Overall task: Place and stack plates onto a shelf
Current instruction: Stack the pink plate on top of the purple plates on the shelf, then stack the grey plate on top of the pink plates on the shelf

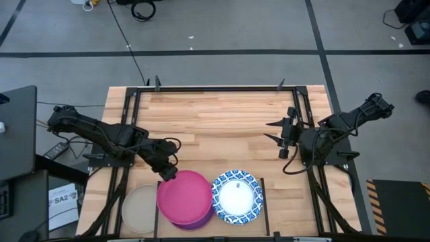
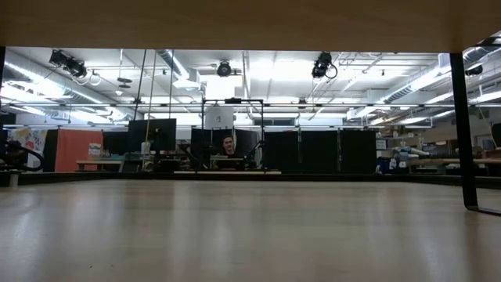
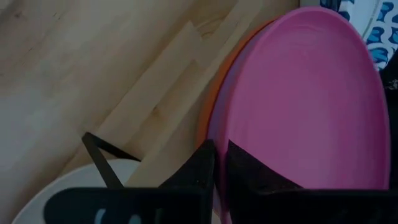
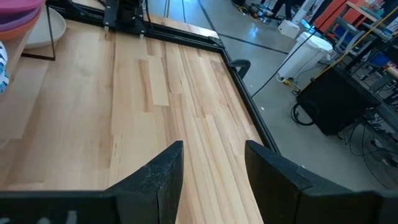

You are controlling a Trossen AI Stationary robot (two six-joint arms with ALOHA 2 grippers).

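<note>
While its two dark fingers stand pressed almost together with only a thin slit between them, the left tool sits at the far rim of the magenta plate, and whether it pinches that rim cannot be told from the left wrist view. The magenta plate lies on top of a purple plate, whose edge shows just beneath it, and an orange plate peeks out under both, so the three form one stack in the middle bay of the shelf. A thin black bar separates that bay from the next, where a pale beige plate lies alone, flat on the wood. On the other side of the stack, just beside it, a blue-rimmed white plate lies in the same bay. Well apart from all the plates, the right tool hangs over bare wood near the right edge of the worktop, its fingers partly open and holding nothing.
</note>
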